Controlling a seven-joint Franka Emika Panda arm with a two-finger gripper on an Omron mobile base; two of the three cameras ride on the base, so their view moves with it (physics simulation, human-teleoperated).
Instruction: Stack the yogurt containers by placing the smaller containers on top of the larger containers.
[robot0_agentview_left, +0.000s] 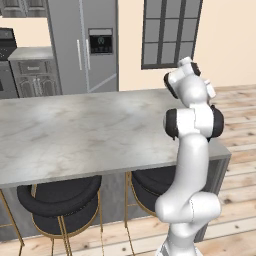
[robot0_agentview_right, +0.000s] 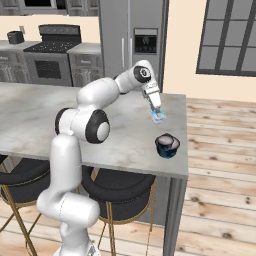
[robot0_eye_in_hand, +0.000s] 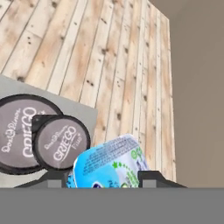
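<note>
Light-blue yogurt cup (robot0_agentview_right: 158, 117) sits right between the gripper's (robot0_agentview_right: 158, 114) fingers, tilted over, and in the right base view it looks lifted a bit off the grey marble counter (robot0_agentview_right: 45, 120), though I can't be totally sure of the gap. In the hand view the same blue cup (robot0_eye_in_hand: 111, 164) is wedged between the two dark fingertips (robot0_eye_in_hand: 151, 176), so the jaws are clamped on it, lid facing the camera at an angle.

The bigger dark yogurt cup (robot0_agentview_right: 167, 145) stands upright on the counter near the gripper, lower in the right base view and toward the counter's corner, apart from the blue one. From the hand camera its pale "Griego" lid (robot0_eye_in_hand: 61, 141) shows just beside the blue cup, and what seems to be a second, larger copy of that lid (robot0_eye_in_hand: 17, 135) sits behind it.

Wooden plank floor (robot0_eye_in_hand: 100, 52) runs past the counter edge beyond the gripper.
</note>
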